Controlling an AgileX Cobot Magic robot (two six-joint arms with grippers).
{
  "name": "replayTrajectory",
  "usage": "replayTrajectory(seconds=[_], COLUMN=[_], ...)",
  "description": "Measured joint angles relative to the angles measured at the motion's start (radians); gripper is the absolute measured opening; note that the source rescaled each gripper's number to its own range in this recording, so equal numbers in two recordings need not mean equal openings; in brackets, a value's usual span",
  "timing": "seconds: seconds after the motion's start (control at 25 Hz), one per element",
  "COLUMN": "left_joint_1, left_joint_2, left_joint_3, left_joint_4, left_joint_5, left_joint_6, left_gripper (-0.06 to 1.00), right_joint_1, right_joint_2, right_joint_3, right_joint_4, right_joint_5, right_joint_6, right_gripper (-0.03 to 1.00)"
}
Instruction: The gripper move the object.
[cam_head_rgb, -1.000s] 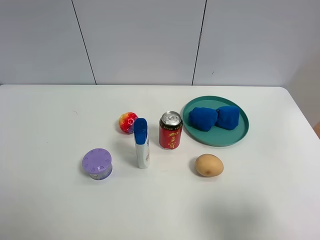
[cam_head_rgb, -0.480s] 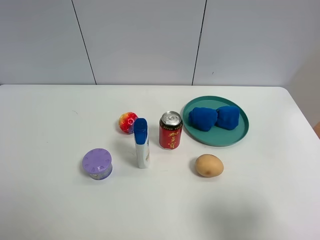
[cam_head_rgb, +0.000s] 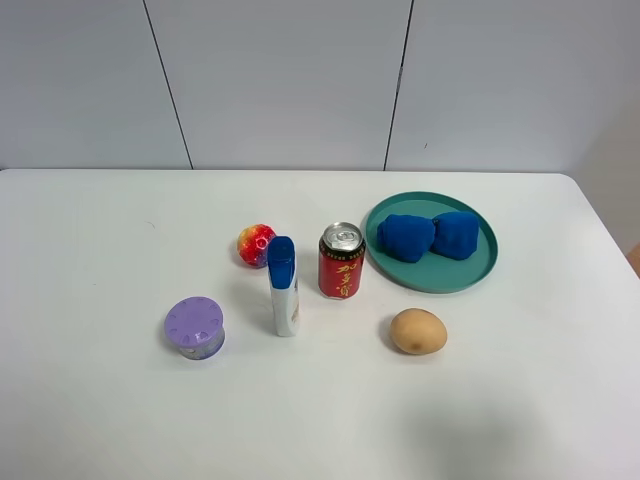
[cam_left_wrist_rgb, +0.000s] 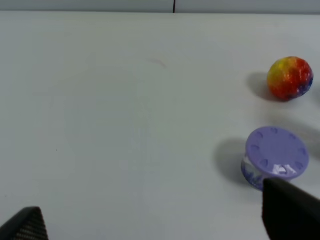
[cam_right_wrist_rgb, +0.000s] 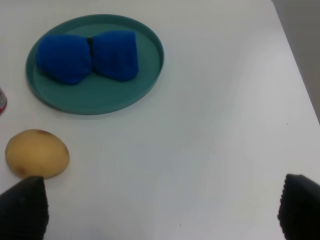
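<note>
Well, the teal plate (cam_right_wrist_rgb: 150, 75) ahead of the right claw (cam_right_wrist_rgb: 155, 212) holds two blue lumps (cam_right_wrist_rgb: 90, 55). The speckled tan potato (cam_right_wrist_rgb: 36, 153) lies bare on the table beside one fingertip (cam_right_wrist_rgb: 22, 207); both claws stand spread, empty.

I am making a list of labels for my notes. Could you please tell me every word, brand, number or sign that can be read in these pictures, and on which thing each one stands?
Red can: yellow characters run down its side, too small and blurred to read.
White bottle with blue cap: a faint print on its side, not readable.
Purple-lidded jar: a blue pattern on its wall, no text readable.
Green plate, potato, ball: no text.
</note>
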Motion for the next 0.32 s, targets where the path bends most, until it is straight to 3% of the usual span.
replayTrajectory(seconds=[0.32], left_joint_1=[0.0], left_joint_2=[0.0], left_joint_3=[0.0], left_joint_4=[0.0], left_joint_5=[0.0], left_joint_6=[0.001], left_gripper=[0.84], right_joint_1=[0.0], right_joint_2=[0.0], right_joint_3=[0.0], right_joint_4=[0.0], right_joint_5=[0.0], right_joint_6=[0.0], right_gripper=[1.0])
